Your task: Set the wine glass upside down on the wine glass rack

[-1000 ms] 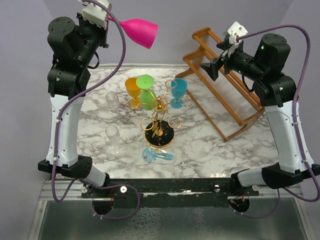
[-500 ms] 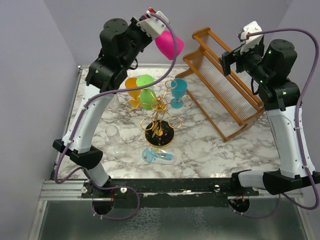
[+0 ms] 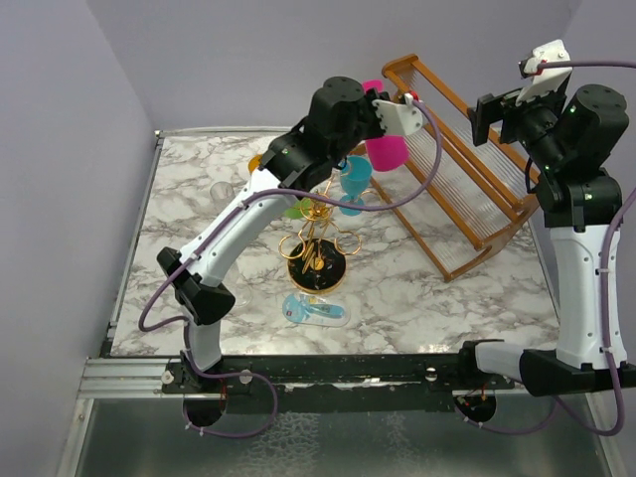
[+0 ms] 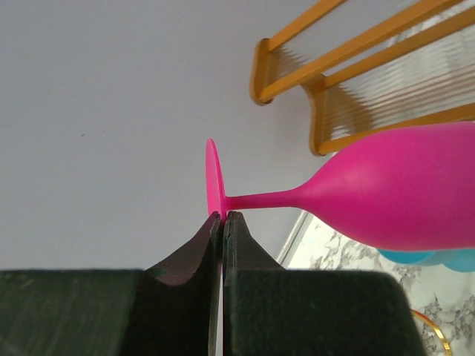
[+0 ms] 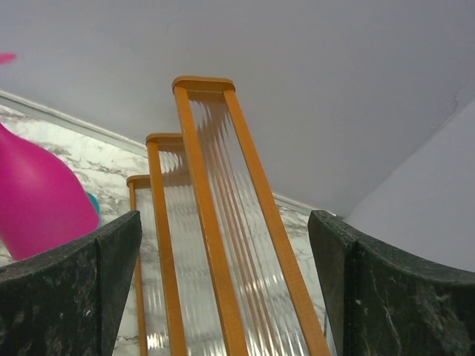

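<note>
Left pincer [image 3: 382, 95] first, seen from the top camera. It's clamped on the foot of the pink wine glass [image 3: 386, 151], held up in the air over the far side of the table [image 3: 447, 298]. The glass sits between the gold wine glass rack [image 3: 318, 237], which stands about mid-table, and the wooden rack [image 3: 459, 194] by the far right corner. The bowl hangs lower than the foot as far as I can tell, just beside the teal glass [image 3: 353, 179] that's already on a ring. A light blue glass [image 3: 316, 310] lies on its side toward the near edge. My right pincer [image 3: 481, 107] is parked high over the far right corner, well clear of everything.

From the left wrist cam, the pincer [image 4: 223, 219] has its fingers squeezed together on just the rim of the foot. The wine glass [image 4: 386, 196] sticks out sideways from there, stem level across the view. That's a thin grip, so I'd guess it could swivel.

On the right wrist cam, the pincer [image 5: 223, 222] is spread wide with nothing in it, staring at the wooden rack [image 5: 215, 222].

So I reckon I'm mid-carry and the hang isn't done yet. Next I need to find a free ring, come in bowl-down, slide the stem into the loop without bumping the teal glass, and let go only once the foot is sitting on the wire.
</note>
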You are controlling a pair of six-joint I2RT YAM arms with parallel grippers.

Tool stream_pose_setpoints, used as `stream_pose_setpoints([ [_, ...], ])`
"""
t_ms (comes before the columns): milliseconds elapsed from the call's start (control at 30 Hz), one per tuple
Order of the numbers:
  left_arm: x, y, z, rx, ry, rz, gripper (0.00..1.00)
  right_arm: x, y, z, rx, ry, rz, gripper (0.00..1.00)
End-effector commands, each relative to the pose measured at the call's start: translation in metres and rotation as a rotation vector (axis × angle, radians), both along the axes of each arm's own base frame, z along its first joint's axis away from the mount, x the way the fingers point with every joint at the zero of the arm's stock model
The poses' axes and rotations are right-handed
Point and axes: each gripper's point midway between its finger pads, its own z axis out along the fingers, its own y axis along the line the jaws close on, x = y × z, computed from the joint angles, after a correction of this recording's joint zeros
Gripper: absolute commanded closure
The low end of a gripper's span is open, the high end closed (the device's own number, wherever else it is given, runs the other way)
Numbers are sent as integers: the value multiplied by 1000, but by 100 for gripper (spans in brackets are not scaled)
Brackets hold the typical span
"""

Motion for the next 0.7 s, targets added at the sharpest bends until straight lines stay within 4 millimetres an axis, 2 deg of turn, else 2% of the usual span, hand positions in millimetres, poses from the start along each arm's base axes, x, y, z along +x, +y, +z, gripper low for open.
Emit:
stream_pose_setpoints([
  [0, -7, -14, -17, 72, 1, -18, 100, -5, 2, 7, 24, -28, 26, 7],
  [233, -30, -29, -62, 173, 124, -158, 100, -4, 4, 5, 28, -22, 39, 7],
  [667, -60, -30, -87, 251, 221, -283, 100, -1, 13, -2, 36, -1, 96, 7],
])
